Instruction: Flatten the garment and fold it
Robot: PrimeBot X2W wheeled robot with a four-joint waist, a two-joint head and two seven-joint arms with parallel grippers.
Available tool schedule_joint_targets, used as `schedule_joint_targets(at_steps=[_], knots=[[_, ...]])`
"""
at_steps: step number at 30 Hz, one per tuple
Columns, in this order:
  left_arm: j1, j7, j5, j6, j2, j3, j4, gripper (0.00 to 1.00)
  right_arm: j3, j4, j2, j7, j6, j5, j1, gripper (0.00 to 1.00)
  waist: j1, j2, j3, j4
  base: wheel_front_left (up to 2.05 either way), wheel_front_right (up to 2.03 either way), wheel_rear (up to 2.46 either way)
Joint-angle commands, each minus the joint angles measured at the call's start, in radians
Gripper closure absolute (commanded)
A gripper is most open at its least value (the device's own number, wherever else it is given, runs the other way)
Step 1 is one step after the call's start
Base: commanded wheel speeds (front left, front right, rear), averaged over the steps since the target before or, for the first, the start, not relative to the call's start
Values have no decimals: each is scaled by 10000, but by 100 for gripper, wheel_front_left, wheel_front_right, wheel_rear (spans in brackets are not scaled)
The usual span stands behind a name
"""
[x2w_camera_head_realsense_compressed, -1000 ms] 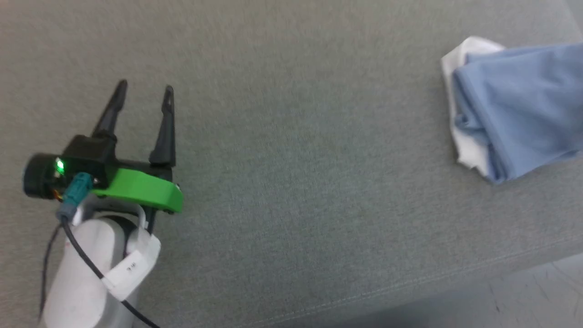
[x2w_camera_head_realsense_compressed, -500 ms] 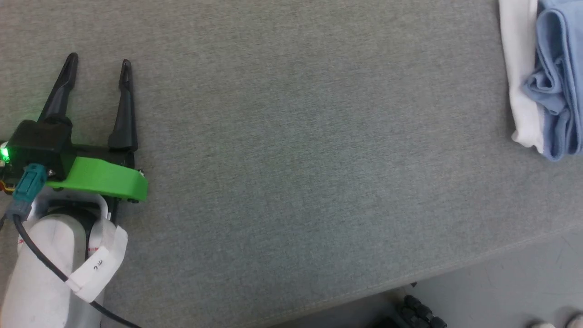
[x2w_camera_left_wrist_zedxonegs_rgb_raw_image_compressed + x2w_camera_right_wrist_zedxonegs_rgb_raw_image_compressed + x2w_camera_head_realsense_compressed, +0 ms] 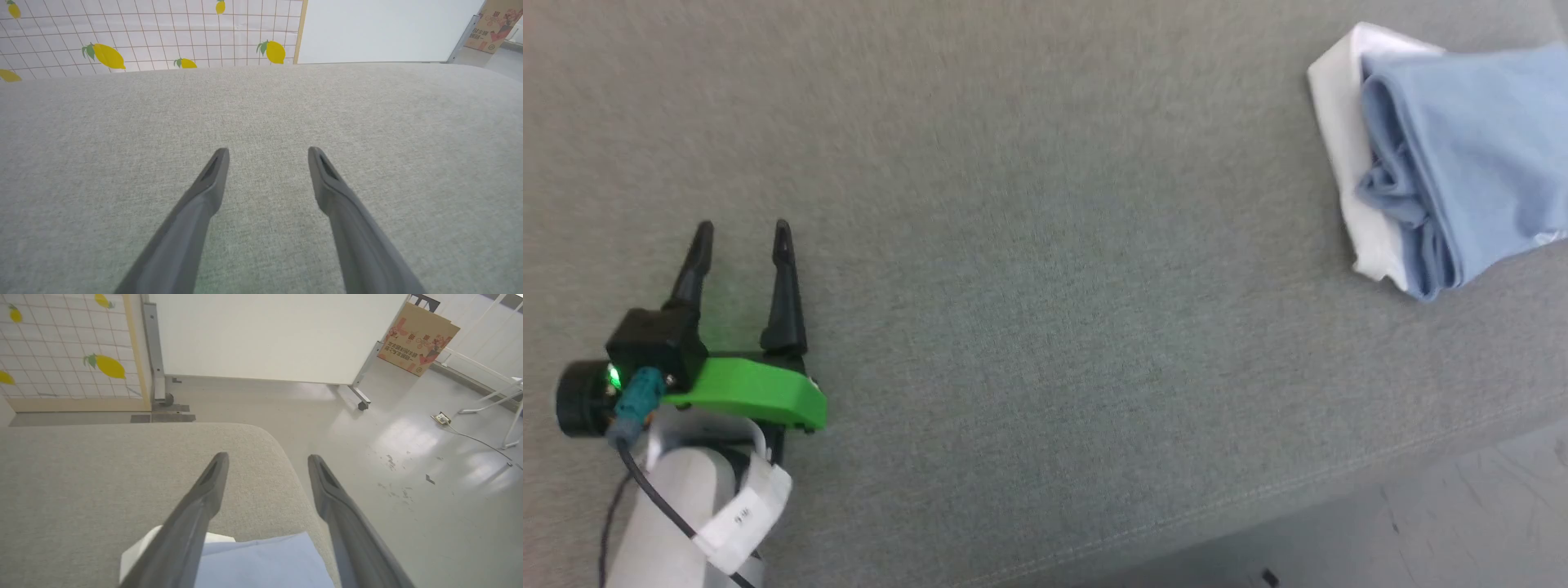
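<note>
Blue garment [image 3: 1478,147] folded as before | left pincer [image 3: 743,227] still agape | camera shifted

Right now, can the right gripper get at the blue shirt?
Probably yes. In the right wrist view the right gripper is open, with the blue shirt lying close beneath its fingers on the grey cushion. Nothing seems to stand between them.

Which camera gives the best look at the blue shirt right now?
The head view: the garment lies bundled at upper right, its folds and white edge plain, though cropped. The right wrist view catches a strip of it between the fingers of the open right gripper. The left wrist view faces grey cushion.
</note>
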Motion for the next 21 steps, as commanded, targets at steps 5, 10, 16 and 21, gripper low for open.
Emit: schedule_joint_targets(at_steps=[5, 10, 16, 21], knots=[[378, -484, -351, 173, -272, 158, 615, 0, 510, -862, 835, -1315, -19, 781, 718, 0, 1, 0, -3303, 1160, 0, 0, 0], [719, -650, -537, 276, -306, 347, 849, 0, 651, -1715, 1793, -2603, -19, 993, 1917, 0, 1, 0, -4177, 1670, 0, 0, 0], [985, -682, -769, 410, -294, 597, 826, 0, 652, -2253, 2981, -3731, -19, 704, 3424, 0, 1, 0, -4720, 2285, 0, 0, 0], [1175, -758, -1076, 518, -473, 787, 930, 0, 502, -2365, 3492, -4521, -19, 497, 4713, 0, 1, 0, -5066, 2744, 0, 0, 0]])
